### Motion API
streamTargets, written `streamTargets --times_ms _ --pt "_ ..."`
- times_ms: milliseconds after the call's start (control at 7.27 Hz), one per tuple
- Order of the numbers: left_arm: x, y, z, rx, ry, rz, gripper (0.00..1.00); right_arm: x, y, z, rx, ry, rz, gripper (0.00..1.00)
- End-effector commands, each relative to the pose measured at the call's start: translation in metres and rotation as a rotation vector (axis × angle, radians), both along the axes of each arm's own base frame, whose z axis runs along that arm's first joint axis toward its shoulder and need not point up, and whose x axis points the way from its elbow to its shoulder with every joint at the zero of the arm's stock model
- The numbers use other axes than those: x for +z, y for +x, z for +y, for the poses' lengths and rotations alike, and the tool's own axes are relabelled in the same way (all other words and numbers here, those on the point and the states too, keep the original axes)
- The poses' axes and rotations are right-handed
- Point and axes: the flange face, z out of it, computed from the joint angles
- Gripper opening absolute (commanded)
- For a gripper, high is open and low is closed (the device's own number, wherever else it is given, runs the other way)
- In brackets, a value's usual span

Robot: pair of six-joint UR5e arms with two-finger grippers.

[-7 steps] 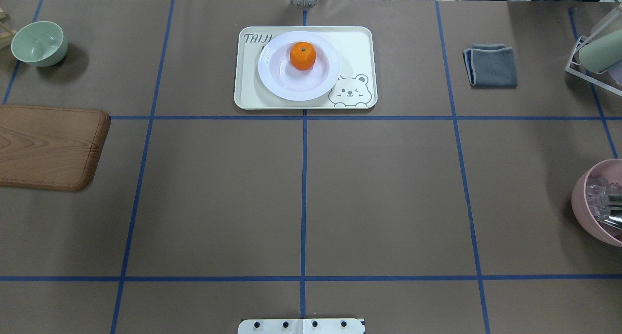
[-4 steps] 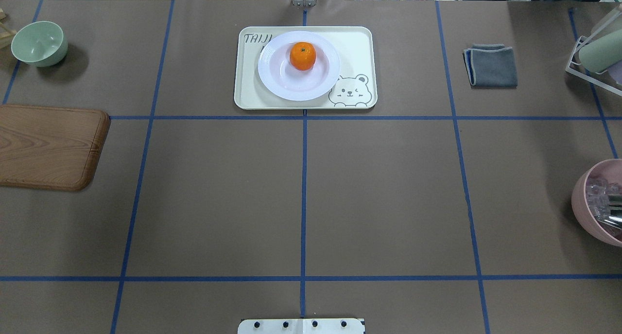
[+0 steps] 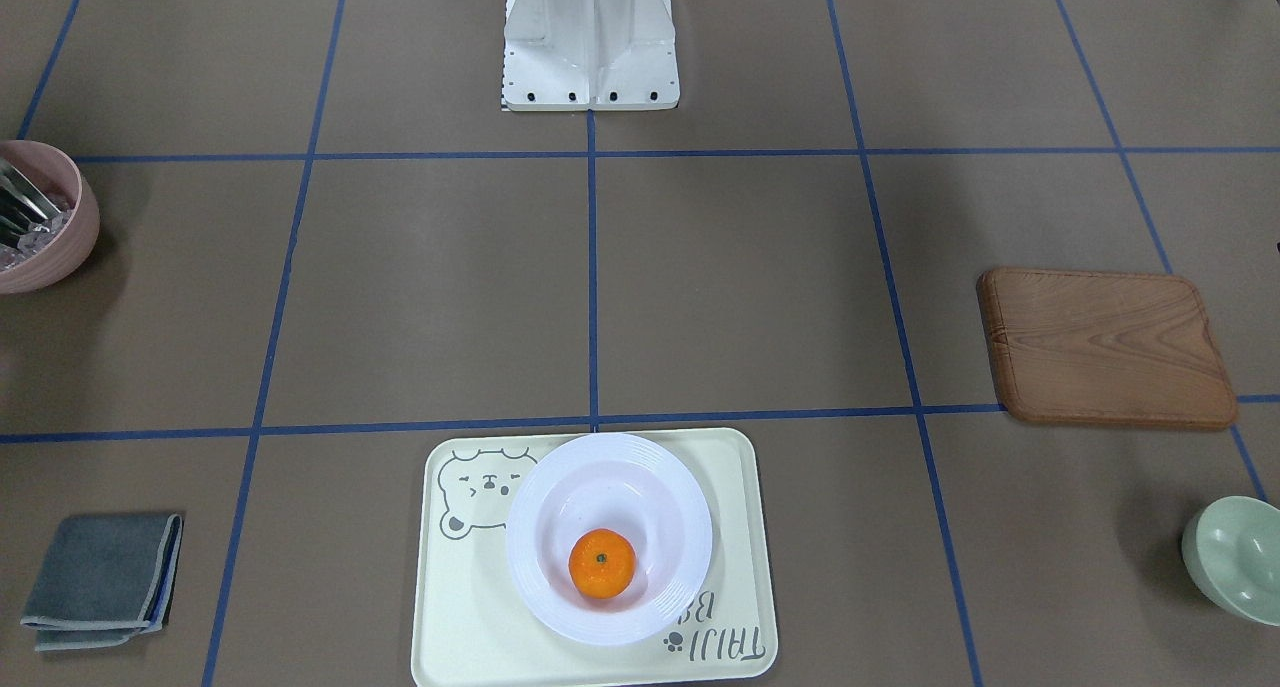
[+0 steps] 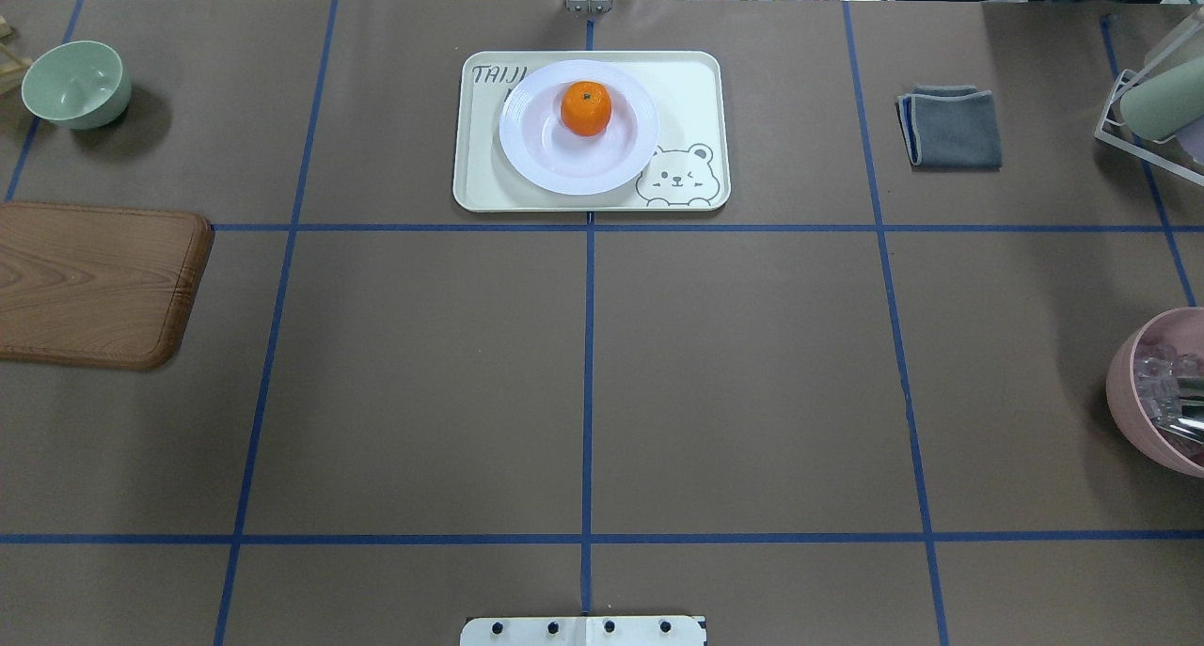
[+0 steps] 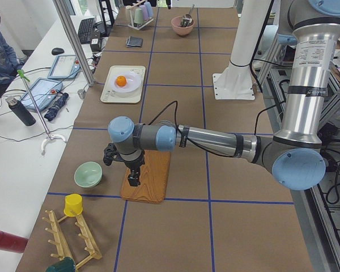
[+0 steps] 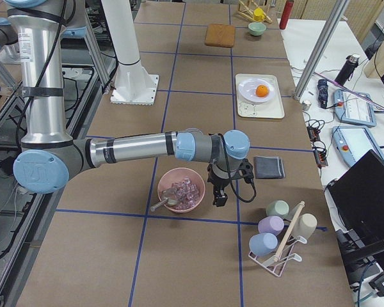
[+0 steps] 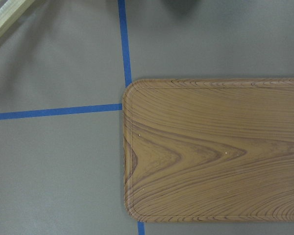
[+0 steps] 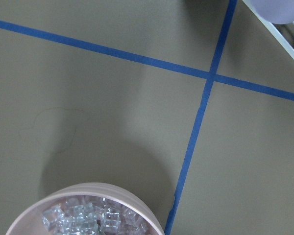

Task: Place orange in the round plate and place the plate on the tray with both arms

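The left arm [image 5: 215,139] and right arm [image 6: 134,146] are silver-grey tubes joined by darker grey housings with light-blue caps [image 5: 294,175]. A thin black cable [image 5: 158,111] loops by each wrist, above the black left gripper [image 5: 133,180] and right gripper [image 6: 219,198]. Both share a white column on a bolted white base plate [image 3: 590,72].

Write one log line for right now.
orange: in plate | plate: on tray | left gripper: above wooden board, grip unclear | right gripper: beside pink bowl, grip unclear
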Motion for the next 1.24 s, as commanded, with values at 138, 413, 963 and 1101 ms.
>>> streamTargets --times_ms 138,413,963,1101 --pt "0.001 -0.001 0.001 -0.001 0.014 0.001 0.98 -0.007 0.002 -0.006 0.138 -0.045 0.016 1.00" --pt "0.002 0.000 0.001 0.001 0.014 0.001 0.98 0.006 0.004 0.006 0.230 -0.044 0.010 1.00" --pt "0.002 0.000 0.000 0.000 0.011 0.005 0.98 0.008 0.003 0.008 0.229 -0.048 0.006 1.00" --pt "0.002 0.001 0.000 0.003 0.014 0.007 0.98 0.007 0.003 0.008 0.229 -0.048 0.005 1.00"
